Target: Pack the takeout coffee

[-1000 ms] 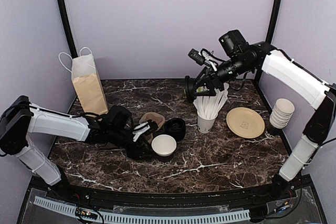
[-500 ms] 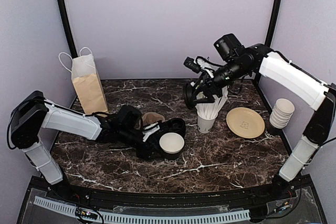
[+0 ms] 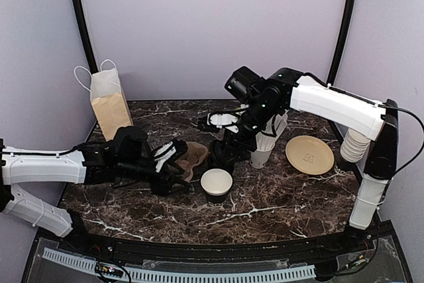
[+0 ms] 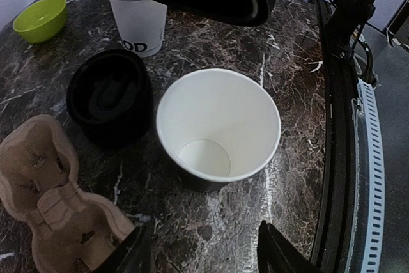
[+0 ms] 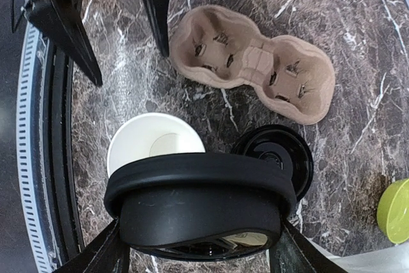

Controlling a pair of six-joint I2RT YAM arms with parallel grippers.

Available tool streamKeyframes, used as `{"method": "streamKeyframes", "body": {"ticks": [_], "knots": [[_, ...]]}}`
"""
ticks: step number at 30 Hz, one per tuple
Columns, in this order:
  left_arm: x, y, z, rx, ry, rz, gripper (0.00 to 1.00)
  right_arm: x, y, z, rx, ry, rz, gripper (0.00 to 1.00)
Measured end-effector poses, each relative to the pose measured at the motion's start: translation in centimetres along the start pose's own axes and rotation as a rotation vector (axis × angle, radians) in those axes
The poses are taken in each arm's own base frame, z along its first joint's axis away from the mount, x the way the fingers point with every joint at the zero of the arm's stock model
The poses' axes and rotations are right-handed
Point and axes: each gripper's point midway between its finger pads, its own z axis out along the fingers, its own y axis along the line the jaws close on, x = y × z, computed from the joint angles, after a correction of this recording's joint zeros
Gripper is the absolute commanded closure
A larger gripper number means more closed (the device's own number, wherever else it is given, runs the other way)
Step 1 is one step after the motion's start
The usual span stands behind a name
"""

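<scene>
Has let go of the lidless black cup (image 3: 216,184), left standing at tabletop (image 3: 278,197) centre, left gripper (image 4: 203,252) spread and backed off toward 9 o'clock, and has swung right gripper (image 5: 199,257), pinching a black lid (image 5: 199,202), in from 1 o'clock, likely for capping.

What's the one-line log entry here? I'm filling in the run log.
cup: lidless, upright on table | right jaws: holding black lid near cup | left jaws: open, clear of cup

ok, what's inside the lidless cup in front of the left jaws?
Nothing: the cup shows bare white walls and bottom in the left wrist view. From the right wrist, the black lid held above it covers part of its mouth.
</scene>
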Motion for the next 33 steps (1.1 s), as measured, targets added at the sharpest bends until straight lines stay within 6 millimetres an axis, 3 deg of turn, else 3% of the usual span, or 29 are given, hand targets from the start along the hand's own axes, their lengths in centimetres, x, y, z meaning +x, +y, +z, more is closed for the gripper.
{"method": "streamKeyframes", "body": {"ticks": [9, 16, 33], "knots": [[1.5, 3.8, -3.8, -0.3, -0.041, -0.052, 0.39, 1.0, 2.5, 4.3, -0.026, 0.178, -0.1, 0.3], [0.6, 5.6, -5.4, -0.419, -0.086, -0.06, 0.39, 1.9, 3.9, 5.3, -0.017, 0.246, -0.159, 0.29], [0.7, 6.1, -5.8, -0.456, -0.086, -0.062, 0.39, 2.6, 4.1, 5.6, 0.028, 0.295, -0.194, 0.28]]}}
